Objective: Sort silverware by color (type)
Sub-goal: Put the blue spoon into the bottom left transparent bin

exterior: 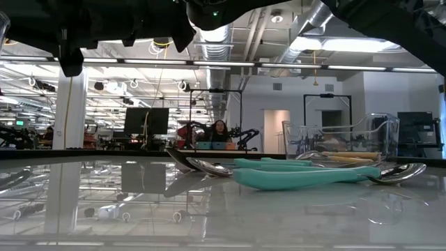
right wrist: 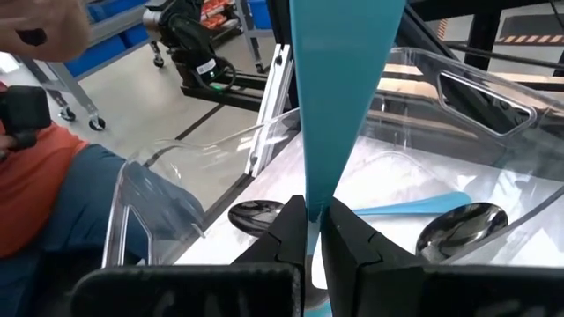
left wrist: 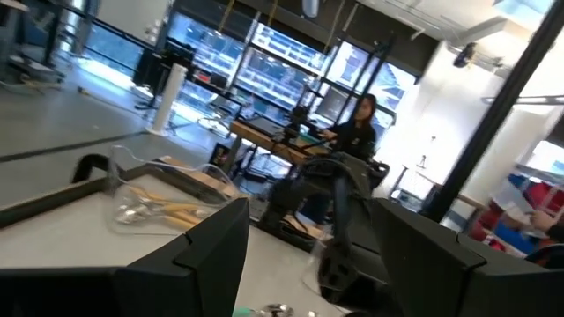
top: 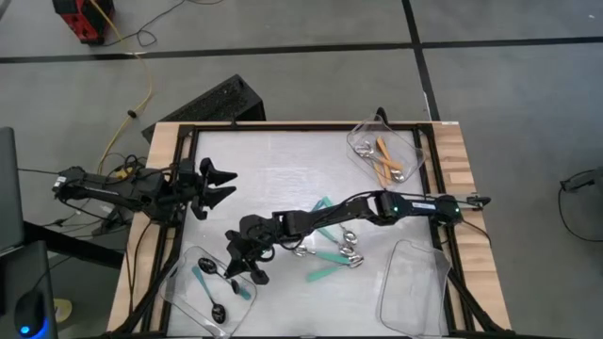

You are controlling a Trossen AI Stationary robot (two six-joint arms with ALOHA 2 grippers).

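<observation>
My right gripper (top: pixel 251 269) (right wrist: pixel 315 211) reaches across to the clear tray (top: pixel 188 282) at the table's near left and is shut on a blue-handled spoon (right wrist: pixel 330 106). Two more blue-handled spoons with black bowls (top: pixel 203 276) (top: pixel 218 311) lie flat in that tray. Several teal-green spoons (top: pixel 326 237) (exterior: pixel 306 176) lie flat mid-table. Orange-handled spoons (top: pixel 385 160) lie in the far-right tray (top: pixel 413 143). My left gripper (top: pixel 222 186) (left wrist: pixel 326 282) waits open over the left side, touching nothing. My right gripper pinches the blue spoon's flat handle (right wrist: pixel 318 187) between its two fingertips (right wrist: pixel 291 224). The fingers slant down from the table's right, across the upright handle. The handle rises up from the fingertips; its dark bowl end shows below them, over the near-left tray.
A second clear tray (top: pixel 415 287) sits at the near right. A black frame (top: pixel 283 127) borders the white table top. A person in an orange sleeve (right wrist: pixel 35 176) stands close beyond the near-left tray; another person (left wrist: pixel 357 132) sits far off.
</observation>
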